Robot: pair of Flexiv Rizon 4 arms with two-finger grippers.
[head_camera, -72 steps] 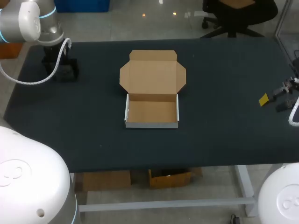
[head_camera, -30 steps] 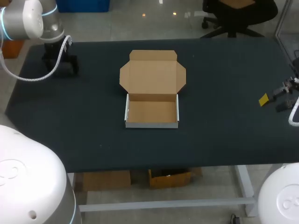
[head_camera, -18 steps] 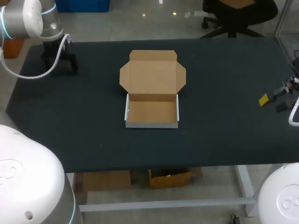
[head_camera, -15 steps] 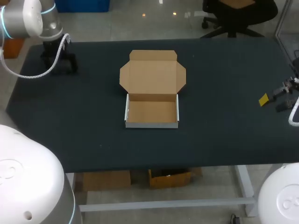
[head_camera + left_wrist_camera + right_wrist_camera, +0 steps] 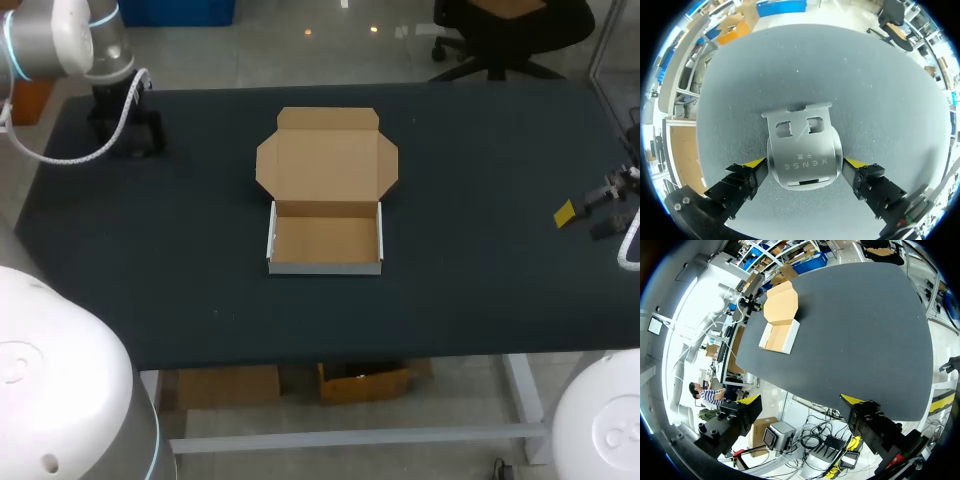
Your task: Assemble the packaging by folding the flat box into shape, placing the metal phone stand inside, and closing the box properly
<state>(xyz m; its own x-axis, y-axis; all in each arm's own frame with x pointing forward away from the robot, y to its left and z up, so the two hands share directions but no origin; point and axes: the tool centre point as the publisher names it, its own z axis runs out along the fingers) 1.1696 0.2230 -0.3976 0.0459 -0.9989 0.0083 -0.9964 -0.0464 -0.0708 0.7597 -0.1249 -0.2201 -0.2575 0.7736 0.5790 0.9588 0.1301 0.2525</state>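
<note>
My left gripper (image 5: 804, 162) is open around the metal phone stand (image 5: 802, 150), not gripping it: in the left wrist view the yellow tips sit on either side of it. From the head view that arm is at the far left corner of the desk (image 5: 480, 200), well apart from the box (image 5: 325, 235). The box sits in the middle of the desk, its tray folded up and its lid lying flat behind it with nothing inside. My right gripper (image 5: 800, 402) is spread wide and holds nothing, at the desk's right edge.
</note>
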